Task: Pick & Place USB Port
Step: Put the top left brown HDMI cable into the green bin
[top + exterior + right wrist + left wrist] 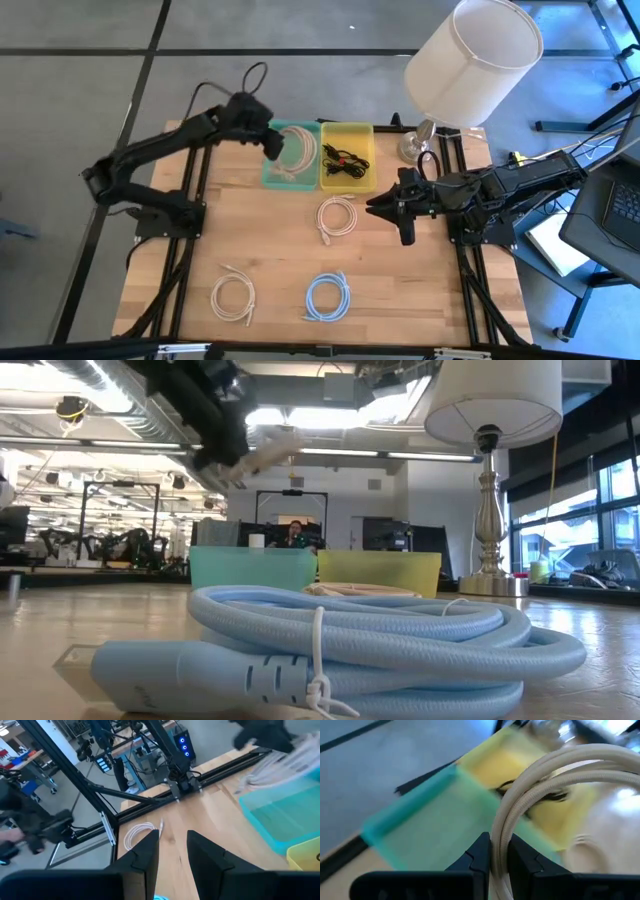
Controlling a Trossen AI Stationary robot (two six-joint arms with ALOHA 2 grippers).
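Note:
My left gripper (272,143) is over the teal bin (272,172) at the table's far side, shut on a coiled cream cable (297,152) that hangs above the bin. A yellow bin (347,175) beside it holds a black cable (345,162). Another cream coil (337,217) lies mid-table, a third cream coil (233,297) at near left, and a light blue coil (327,297) at near centre. My right gripper (400,215) hovers open and empty at the right of the mid-table coil. My left gripper pinches several strands of the cream coil (501,845) between its two fingers (482,852). The strands run along the fingers and loop out beyond them. The coil is lifted clear, hanging over the teal bin (425,820).
A lamp with a white shade (475,50) and metal base (415,148) stands at the far right corner. The blue coil fills the low view (380,650). Black frame rails run along both table sides.

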